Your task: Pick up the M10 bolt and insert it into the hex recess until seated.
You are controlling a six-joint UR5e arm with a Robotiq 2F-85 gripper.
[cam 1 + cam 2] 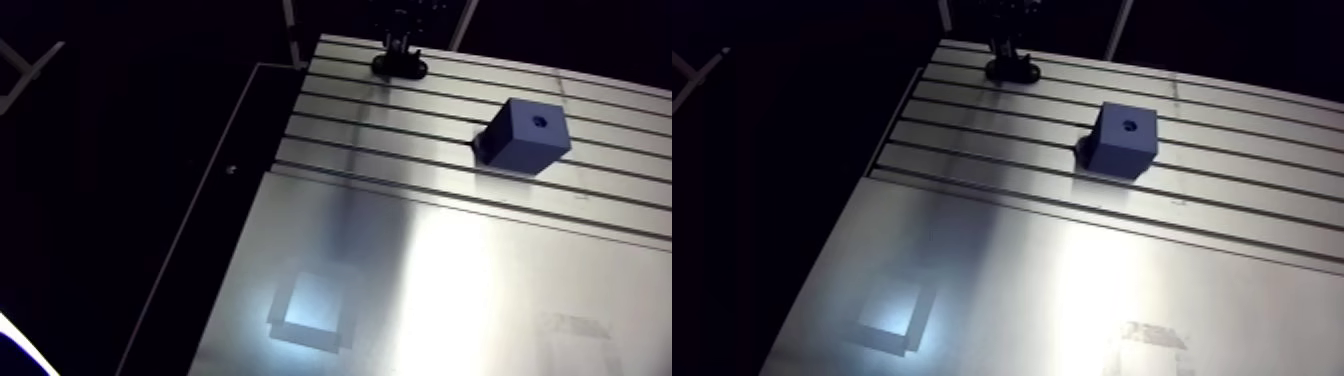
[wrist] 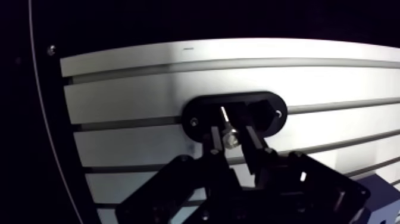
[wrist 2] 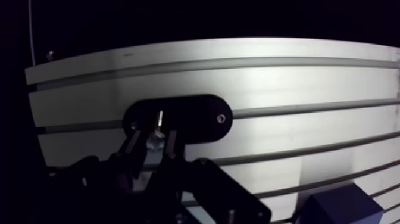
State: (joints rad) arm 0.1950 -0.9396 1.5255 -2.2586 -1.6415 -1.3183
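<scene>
The black oval holder (image 2: 268, 107) sits at the table's (image 1: 420, 270) far edge. The M10 bolt (image 2: 228, 139) stands in it, bright shank just visible. The gripper (image 2: 230, 142) is open around the bolt, its fingers (image 2: 251, 143) clear on either side. To the right and nearer stands the blue block (image 1: 528, 135). The recess (image 1: 540, 121) in its top is a small dark hole, too dim to see inside. In the wrist view only the block's corner shows.

Holder (image 2: 199, 116) w/ bolt (image 2: 229, 140) at table's (image 1: 400, 260) far edge, block (image 1: 528, 135) nearer & to its rt.
</scene>
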